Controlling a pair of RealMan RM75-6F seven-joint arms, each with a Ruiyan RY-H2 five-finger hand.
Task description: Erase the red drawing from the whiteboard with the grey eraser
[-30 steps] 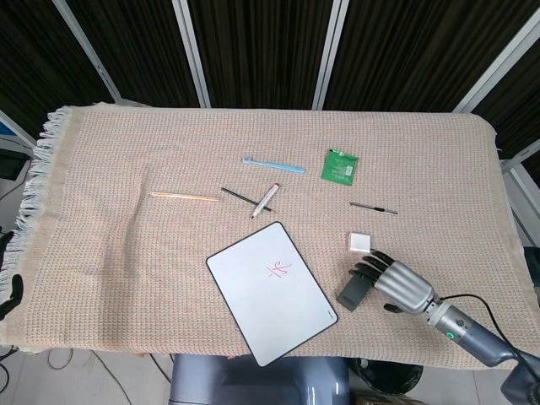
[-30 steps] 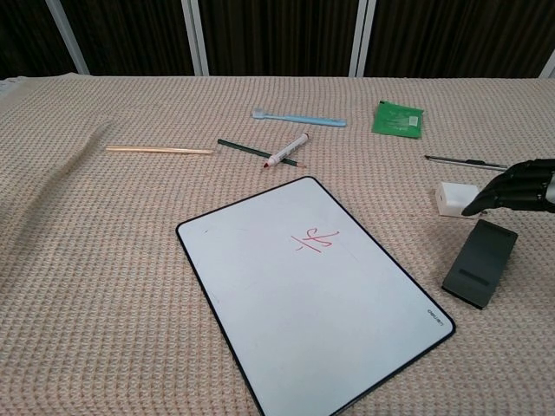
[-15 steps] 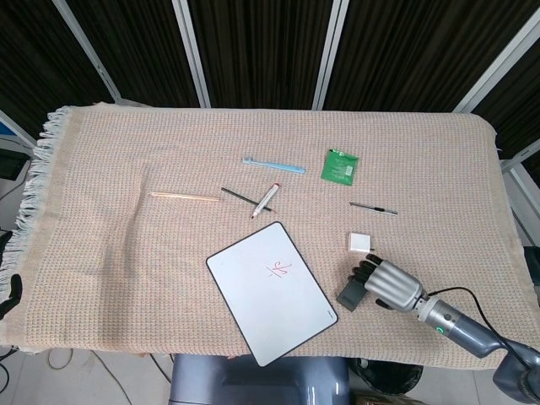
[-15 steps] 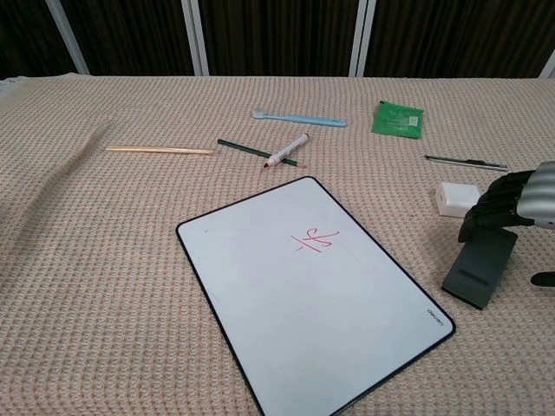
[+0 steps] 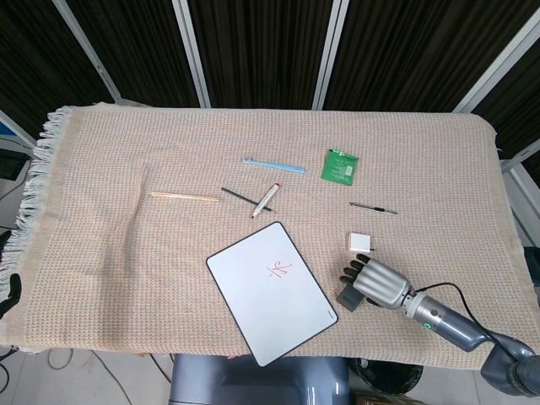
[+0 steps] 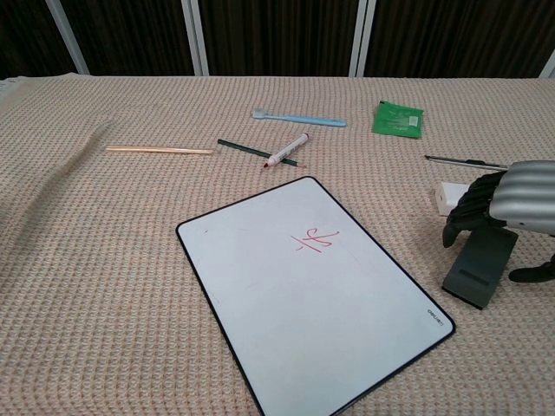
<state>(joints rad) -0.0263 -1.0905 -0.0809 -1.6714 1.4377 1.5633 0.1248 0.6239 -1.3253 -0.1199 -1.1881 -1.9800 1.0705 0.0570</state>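
The whiteboard (image 5: 270, 299) (image 6: 286, 321) lies tilted near the table's front edge, with a small red drawing (image 5: 278, 269) (image 6: 314, 239) in its upper part. Right of it, the grey eraser (image 5: 347, 297) (image 6: 475, 270) lies flat on the cloth. My right hand (image 5: 376, 283) (image 6: 507, 201) hovers low over the eraser's far end. Its fingers (image 6: 458, 224) arch down past the eraser's upper left corner, and the thumb sits beside its right edge. No firm grip shows. Only a dark sliver of my left hand (image 5: 8, 291) shows at the left edge.
A small white block (image 5: 360, 243) (image 6: 449, 198) sits just behind my right hand. Further back lie a dark pen (image 5: 373, 207), a green packet (image 5: 339, 165), a blue toothbrush (image 5: 274, 164), a red marker (image 5: 266, 199) crossing a green pencil, and a wooden stick (image 5: 184, 197).
My right hand has slid left and down from beside the white block onto the eraser's far end, its fingers curling over it. The eraser and whiteboard have not moved.
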